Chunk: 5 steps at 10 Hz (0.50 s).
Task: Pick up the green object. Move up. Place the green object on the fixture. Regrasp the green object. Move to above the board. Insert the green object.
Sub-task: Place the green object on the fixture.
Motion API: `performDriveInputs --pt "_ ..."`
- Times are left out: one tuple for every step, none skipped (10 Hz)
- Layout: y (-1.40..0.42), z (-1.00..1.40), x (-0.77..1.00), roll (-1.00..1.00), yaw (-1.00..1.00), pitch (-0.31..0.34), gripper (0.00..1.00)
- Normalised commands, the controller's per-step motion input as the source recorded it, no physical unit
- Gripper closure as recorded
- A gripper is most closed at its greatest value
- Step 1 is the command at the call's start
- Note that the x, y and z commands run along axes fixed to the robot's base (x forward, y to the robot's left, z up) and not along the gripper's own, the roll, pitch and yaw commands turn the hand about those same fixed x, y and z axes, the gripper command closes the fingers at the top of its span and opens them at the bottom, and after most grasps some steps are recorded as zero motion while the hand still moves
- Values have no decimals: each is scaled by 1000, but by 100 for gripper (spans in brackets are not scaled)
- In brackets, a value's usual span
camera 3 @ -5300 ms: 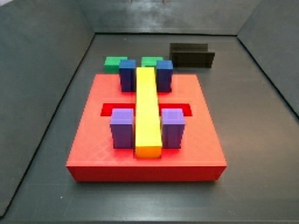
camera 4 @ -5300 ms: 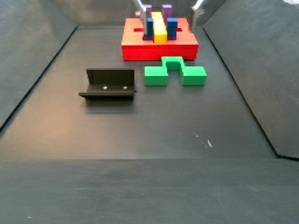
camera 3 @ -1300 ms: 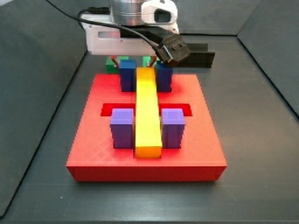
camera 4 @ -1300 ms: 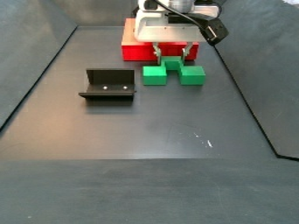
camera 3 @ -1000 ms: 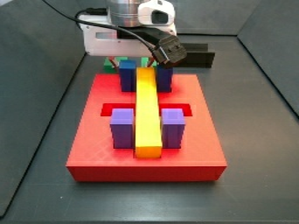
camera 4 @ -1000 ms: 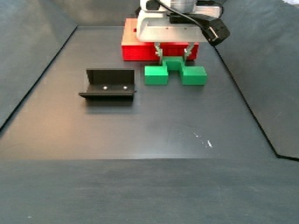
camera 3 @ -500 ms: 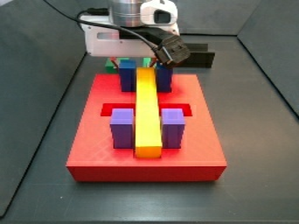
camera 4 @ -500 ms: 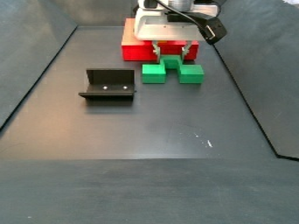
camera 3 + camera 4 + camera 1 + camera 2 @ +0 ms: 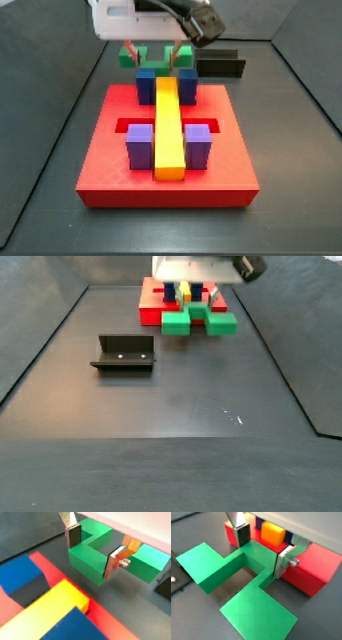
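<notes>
My gripper [image 9: 154, 55] is shut on the green object [image 9: 150, 66] and holds it in the air, behind the far end of the board [image 9: 107, 165]. In both wrist views the silver fingers [image 9: 73, 534] clamp the block's middle part [image 9: 90, 562], one on each side [image 9: 286, 559]. The green bar [image 9: 211, 564] hangs level between them. In a side view the green object [image 9: 198, 323] hangs in front of the board [image 9: 150, 311], off the floor. The fixture [image 9: 123, 353] stands empty on the floor, apart from the gripper; it also shows in a side view [image 9: 221, 64].
The board carries a long yellow bar [image 9: 167, 125], two blue blocks [image 9: 146, 88] at its far end and two purple blocks [image 9: 139, 148] at its near end. Grey walls [image 9: 40, 346] close in the dark floor on the sides.
The gripper, down on the floor around the green object before, has risen and carries the green object up with it. The fixture and board have not moved.
</notes>
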Motion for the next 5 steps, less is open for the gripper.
performDriveInputs --pt "0 -51 34 -66 0 0 100" --pt "106 -217 0 0 -31 0 100" --pt "500 -269 174 -26 -223 0 100" --pt "640 9 243 -289 -237 0 100" --pt "560 460 394 -506 -203 9 100"
